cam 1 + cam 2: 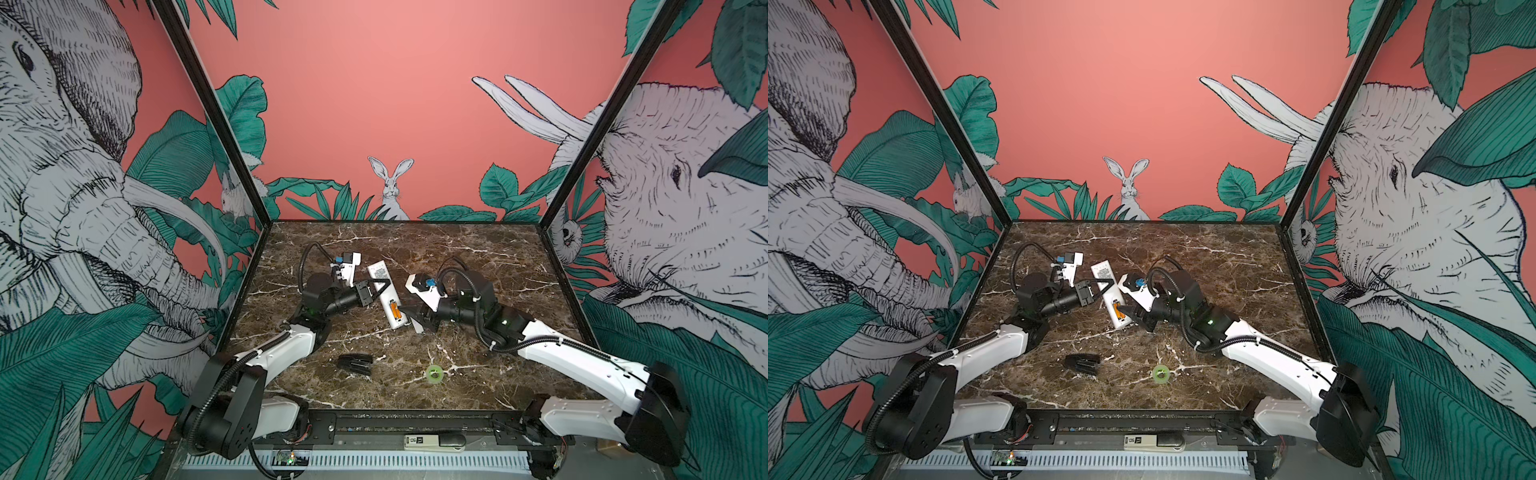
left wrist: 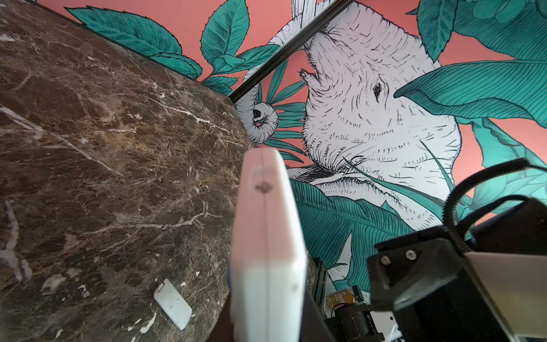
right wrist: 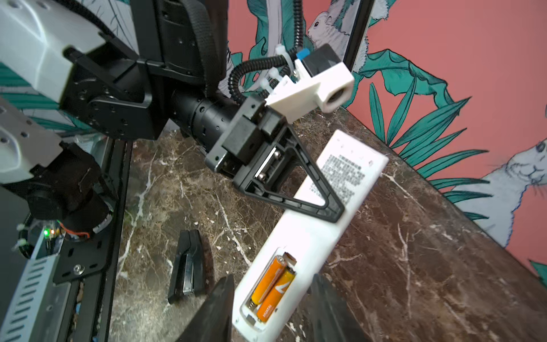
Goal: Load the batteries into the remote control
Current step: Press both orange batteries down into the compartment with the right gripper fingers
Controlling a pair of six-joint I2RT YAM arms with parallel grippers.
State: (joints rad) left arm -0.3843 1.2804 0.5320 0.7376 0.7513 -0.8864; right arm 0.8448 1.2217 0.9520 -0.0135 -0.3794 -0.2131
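Remote control point(image 3: 310, 237), back up near the middle of the marble table point(image 1: 478, 257), clamped on the half away from the batteries by the closed left gripper point(image 1: 385, 289); both batteries point(image 3: 270, 296) sit side by side in its open bay, the right gripper point(image 3: 273, 279) standing with fingers point(image 3: 213, 314) parted astride that end, apparently clear of the casing.

The batteries point(image 3: 276, 291) are orange, the remote control point(image 3: 307, 234) white.

The remote control point(image 2: 268, 251) was seen blurred and cropped in the left wrist view. The fingers point(image 3: 214, 314) of the right gripper point(image 3: 272, 278) were cropped by the right wrist view's edge.
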